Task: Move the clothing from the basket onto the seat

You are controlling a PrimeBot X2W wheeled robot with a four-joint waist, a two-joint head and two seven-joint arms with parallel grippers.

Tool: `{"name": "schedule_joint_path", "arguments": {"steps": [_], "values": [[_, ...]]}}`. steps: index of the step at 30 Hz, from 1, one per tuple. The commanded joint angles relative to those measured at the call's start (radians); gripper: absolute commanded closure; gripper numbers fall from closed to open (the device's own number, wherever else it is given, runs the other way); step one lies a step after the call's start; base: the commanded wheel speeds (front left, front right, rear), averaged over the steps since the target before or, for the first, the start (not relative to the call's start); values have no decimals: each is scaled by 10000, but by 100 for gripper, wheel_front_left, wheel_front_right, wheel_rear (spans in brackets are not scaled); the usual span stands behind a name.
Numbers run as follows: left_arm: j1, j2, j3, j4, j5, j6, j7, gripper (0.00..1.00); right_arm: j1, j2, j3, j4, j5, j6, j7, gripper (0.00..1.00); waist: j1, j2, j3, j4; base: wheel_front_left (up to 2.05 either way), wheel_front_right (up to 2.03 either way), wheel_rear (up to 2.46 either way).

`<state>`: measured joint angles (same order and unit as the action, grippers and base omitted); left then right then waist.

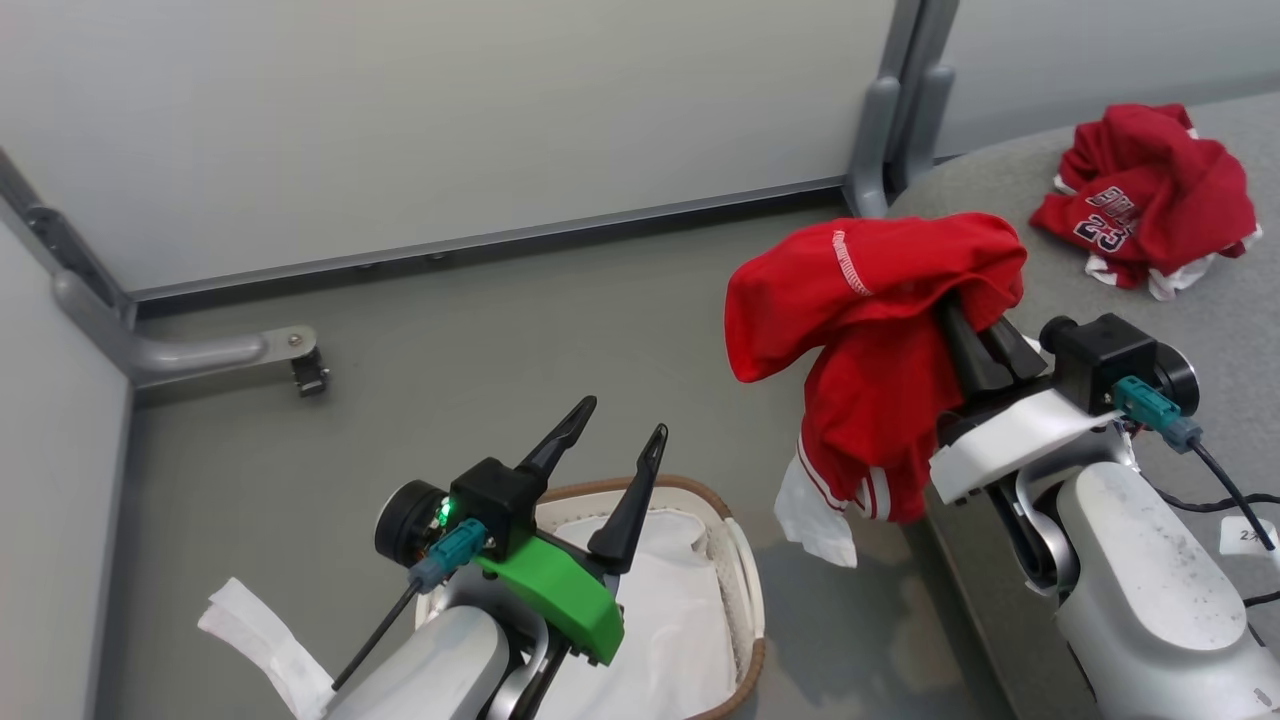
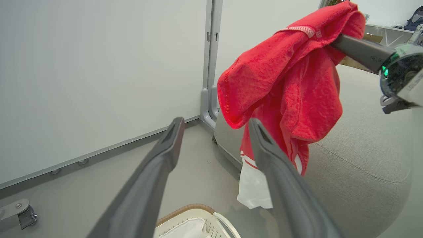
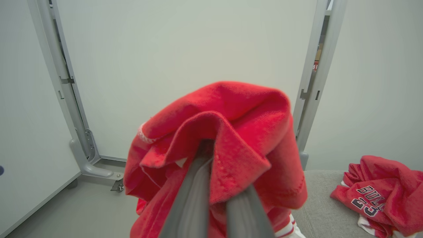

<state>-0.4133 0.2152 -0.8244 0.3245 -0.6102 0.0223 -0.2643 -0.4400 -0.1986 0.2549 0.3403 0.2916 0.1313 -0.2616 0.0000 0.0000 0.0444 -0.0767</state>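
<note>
Left hand [image 1: 625, 415] spread open, empty, above basket [image 1: 745, 600] with white sheet [image 1: 660, 620] inside. Right hand [image 1: 985, 350] clenched on striped red garment [image 1: 870, 310], which drapes over it at seat [image 1: 1230, 330] edge. BULLS 23 jersey [image 1: 1150, 200] lies crumpled farther back on seat.

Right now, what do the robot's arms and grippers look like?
Both have pale grey forearms and two long dark jaws. The left gripper has a green bracket, a green light and a teal connector with black cable. The right gripper has a white bracket and the same teal connector.
</note>
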Motion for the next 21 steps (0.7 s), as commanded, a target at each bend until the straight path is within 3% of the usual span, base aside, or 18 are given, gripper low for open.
{"name": "schedule_joint_path", "arguments": {"steps": [1,11,21], "values": [[144,-11,61,-25,147,-33,3,0,89,-27,-93,-82,-65,-11,-52,100,0,0,324,-759,0,0,0],[-189,-206,260,61,652,-197,5,0,169,115,-343,-368,-138,-11,-52,100,0,0,1064,-2717,0,0,0],[-506,-304,145,354,995,-445,4,0,369,276,-645,-577,-202,-11,-52,100,0,0,1616,-3653,0,0,0]]}}
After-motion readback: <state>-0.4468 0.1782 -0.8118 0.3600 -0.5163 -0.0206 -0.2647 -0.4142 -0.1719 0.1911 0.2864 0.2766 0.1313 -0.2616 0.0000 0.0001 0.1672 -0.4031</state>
